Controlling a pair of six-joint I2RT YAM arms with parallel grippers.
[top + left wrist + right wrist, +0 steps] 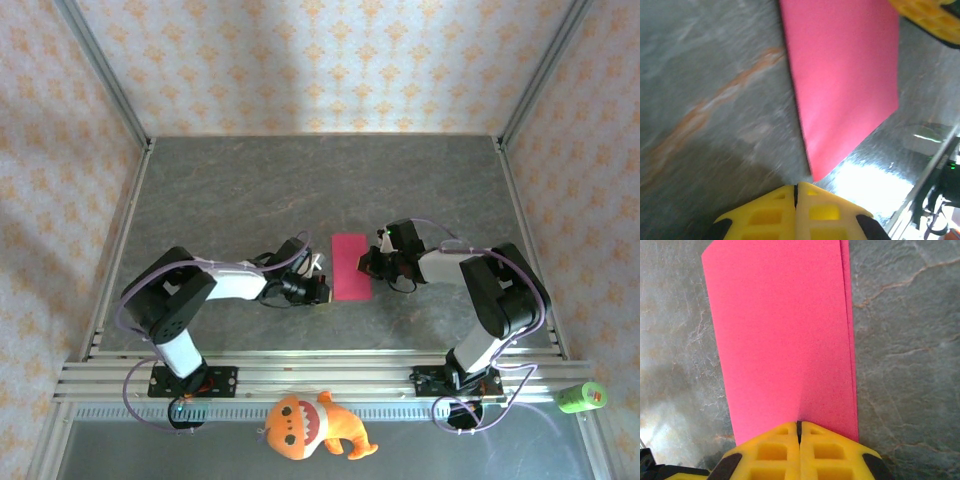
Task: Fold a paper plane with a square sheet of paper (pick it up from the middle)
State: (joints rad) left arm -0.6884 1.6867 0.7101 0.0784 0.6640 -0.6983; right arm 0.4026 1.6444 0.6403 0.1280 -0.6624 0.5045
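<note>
**A:** How do the pincers stand?

**B:** Both are closed right up, yellow pads pressed together with nothing between them. The right pincer [799,426] has its tip at the bottom edge of the square sheet of paper [785,340] in the right wrist view. From that angle I can't say whether it presses on the sheet or only hangs over it. The left pincer [796,190] sits at the bottom of its own view, just short of the sheet's nearest corner and apart from it.

**A:** And the paper itself?

**B:** It lies flat on the grey surface [905,340], in the lower middle of the top view, between the two pincers. It is a narrow rectangle, and a second layer peeks out along its right edge in the right wrist view. So I judge the first half-fold done.

**A:** What is left?

**B:** Most of it, I'd say. There are no slanted corner folds, no pointed nose and no wings.
</note>
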